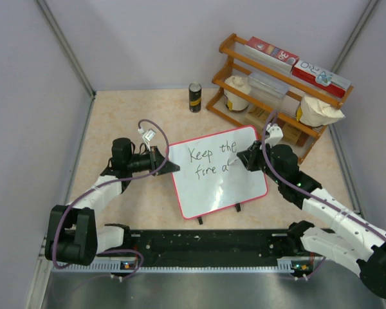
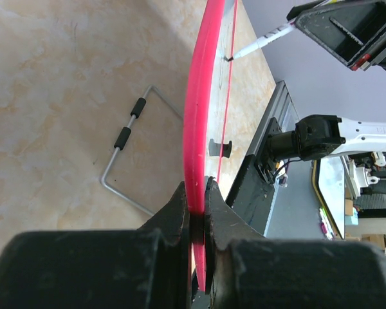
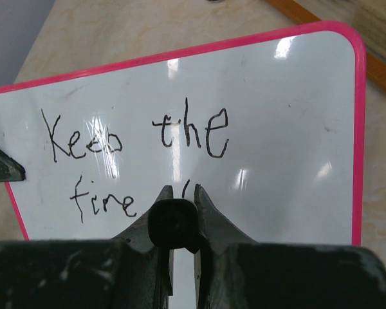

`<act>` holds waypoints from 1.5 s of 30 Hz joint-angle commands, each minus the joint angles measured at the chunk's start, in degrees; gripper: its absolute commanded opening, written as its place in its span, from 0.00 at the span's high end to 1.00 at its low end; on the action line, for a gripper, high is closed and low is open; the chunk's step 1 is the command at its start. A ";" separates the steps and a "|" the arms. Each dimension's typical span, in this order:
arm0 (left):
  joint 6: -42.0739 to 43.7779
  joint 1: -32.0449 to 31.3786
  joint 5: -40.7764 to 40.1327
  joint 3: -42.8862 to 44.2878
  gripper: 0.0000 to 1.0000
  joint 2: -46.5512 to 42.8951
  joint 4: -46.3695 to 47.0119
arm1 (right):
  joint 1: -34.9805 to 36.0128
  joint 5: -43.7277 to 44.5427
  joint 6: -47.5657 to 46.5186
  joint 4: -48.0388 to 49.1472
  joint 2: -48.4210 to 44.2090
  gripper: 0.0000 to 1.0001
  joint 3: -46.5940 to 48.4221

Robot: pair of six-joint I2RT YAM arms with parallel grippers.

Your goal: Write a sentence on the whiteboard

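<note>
**Student:** What fills the top view, largest first?

**Tutor:** A beige table (image 1: pixel 116 122), walled on three sides. At its middle, set askew, is the whiteboard (image 1: pixel 212 193), glossy white with a red-pink rim. It is held up off the table, not resting flat. Behind it to the right stands a wooden rack (image 1: pixel 226 48) carrying boxes and bags.

**Student:** And the two arms?

**Tutor:** The left gripper (image 2: pixel 195 193) is at the board's left edge. Its jaws are drawn narrow and pinch the red rim between them. The right gripper (image 3: pixel 180 195) is over the board's right half, jaws closed around a marker (image 2: pixel 264 41). In the left wrist view the marker's dark tip meets the white surface.

**Student:** The smaller items?

**Tutor:** A black can (image 1: pixel 195 97) stands left of the rack. A bent wire stand (image 2: pixel 130 125) with two black sleeves lies on the table beside the rim. The sentence (image 3: pixel 192 129) is thin black handwriting. It reads "Keep the" on the upper line and "fire" below, followed by an "a" just by the right gripper's fingertips.
</note>
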 commanded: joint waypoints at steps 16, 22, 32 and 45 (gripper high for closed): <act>6.63 0.06 -5.92 -1.41 1.00 0.27 -1.64 | -0.36 0.21 0.41 -3.49 -2.75 1.00 -3.91; 6.54 0.06 -5.92 -1.41 1.00 0.27 -1.64 | -0.45 2.75 -0.02 -3.40 -3.63 1.00 -3.04; 6.54 0.06 -5.92 -1.50 1.00 0.18 -1.47 | -0.36 3.72 -0.38 -2.96 -5.56 1.00 0.48; 6.63 0.06 -6.00 -1.59 1.00 0.01 -1.64 | -0.97 3.38 -1.35 -1.64 -3.54 1.00 4.08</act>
